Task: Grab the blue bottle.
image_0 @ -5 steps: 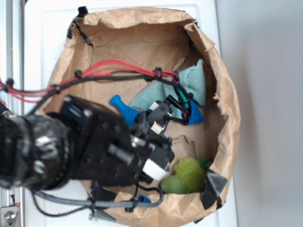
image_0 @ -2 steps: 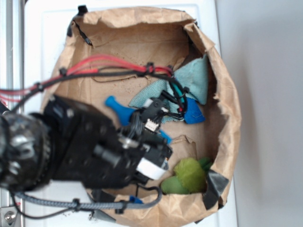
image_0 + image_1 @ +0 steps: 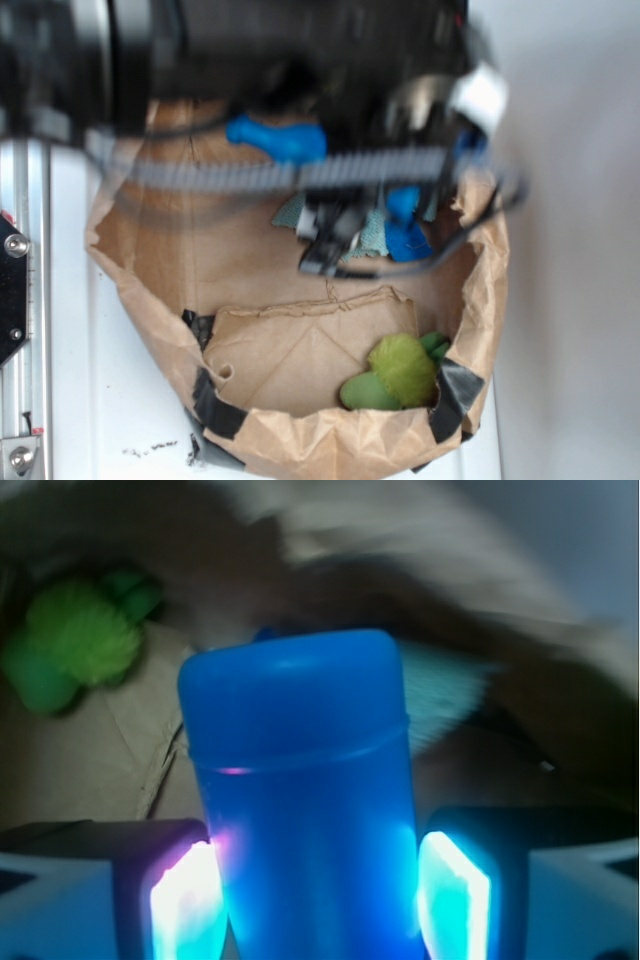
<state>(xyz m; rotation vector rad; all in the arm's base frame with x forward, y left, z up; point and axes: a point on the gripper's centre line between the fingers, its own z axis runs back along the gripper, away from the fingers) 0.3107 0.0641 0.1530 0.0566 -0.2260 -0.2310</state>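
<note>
The blue bottle (image 3: pixel 305 800) sits clamped between the jaws of the gripper (image 3: pixel 318 895), both glowing pads (image 3: pixel 185 905) pressed to its sides, its rounded base pointing away from the wrist camera. In the exterior view its neck (image 3: pixel 270 137) pokes out from the blurred arm above the paper bag (image 3: pixel 150 300). To finish well, hold the squeeze steady and lift straight, keeping clear of the bag's wall and the green plush toy (image 3: pixel 395 372).

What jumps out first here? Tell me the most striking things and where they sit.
The blue bottle fills the wrist view, clamped between the glowing pads of the hand. In the exterior view the blurred dark arm covers the top of the picture, above the brown paper bag. A green plush toy lies at the bag's lower right.
</note>
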